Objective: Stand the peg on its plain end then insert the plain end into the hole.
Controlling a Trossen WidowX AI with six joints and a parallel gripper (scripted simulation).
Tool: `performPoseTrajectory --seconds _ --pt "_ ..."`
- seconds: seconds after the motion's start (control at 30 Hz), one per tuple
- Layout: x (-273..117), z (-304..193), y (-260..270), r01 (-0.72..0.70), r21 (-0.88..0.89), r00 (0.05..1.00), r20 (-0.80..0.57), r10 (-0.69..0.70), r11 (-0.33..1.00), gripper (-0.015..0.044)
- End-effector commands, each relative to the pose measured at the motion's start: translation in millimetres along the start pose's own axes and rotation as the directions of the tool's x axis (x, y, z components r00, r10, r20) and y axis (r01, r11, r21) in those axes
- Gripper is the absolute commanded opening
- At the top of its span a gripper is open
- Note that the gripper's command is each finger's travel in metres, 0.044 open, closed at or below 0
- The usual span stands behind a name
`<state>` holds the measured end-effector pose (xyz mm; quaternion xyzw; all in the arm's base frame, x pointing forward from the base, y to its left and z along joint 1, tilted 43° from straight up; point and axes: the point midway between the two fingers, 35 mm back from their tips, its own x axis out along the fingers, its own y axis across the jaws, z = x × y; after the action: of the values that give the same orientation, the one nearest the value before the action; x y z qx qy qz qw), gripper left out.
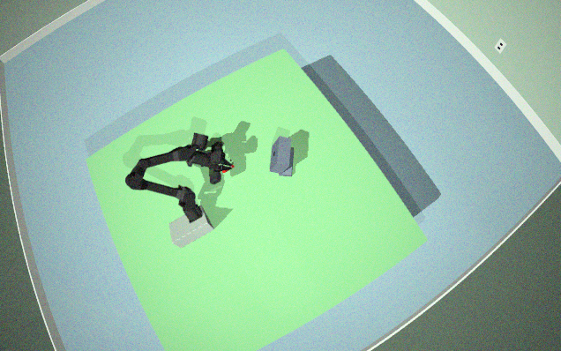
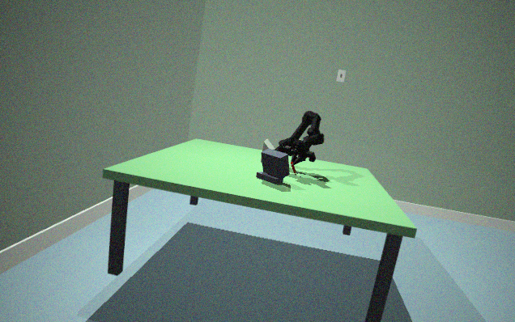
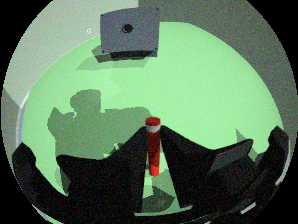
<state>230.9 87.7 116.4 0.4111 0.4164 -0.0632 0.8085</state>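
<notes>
The red peg has a white band near one end. My gripper is shut on it, with the banded end at the fingertips in the wrist view. In the exterior view the peg is steep and slightly tilted, its lower end close to the table; whether it touches is unclear. The sloped grey-blue panel stands apart, beyond the gripper. Its dark hole faces the arm; the exterior view shows only the panel's back.
The arm's pale base block stands on the green table, behind the panel in the exterior view. The panel has a low foot at its back. Shadows of the arm lie between the gripper and the panel.
</notes>
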Motion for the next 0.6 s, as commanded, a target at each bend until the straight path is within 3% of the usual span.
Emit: performPoseTrajectory --seconds 0.0,0.57 --pt "-1.6 -3.2 -3.1 0.004 0.005 0.999 0.037 -0.004 1.0 0.0049" --pt "-11.4 -9.9 -3.0 0.003 0.008 0.983 0.182 -0.004 1.0 0.0049"
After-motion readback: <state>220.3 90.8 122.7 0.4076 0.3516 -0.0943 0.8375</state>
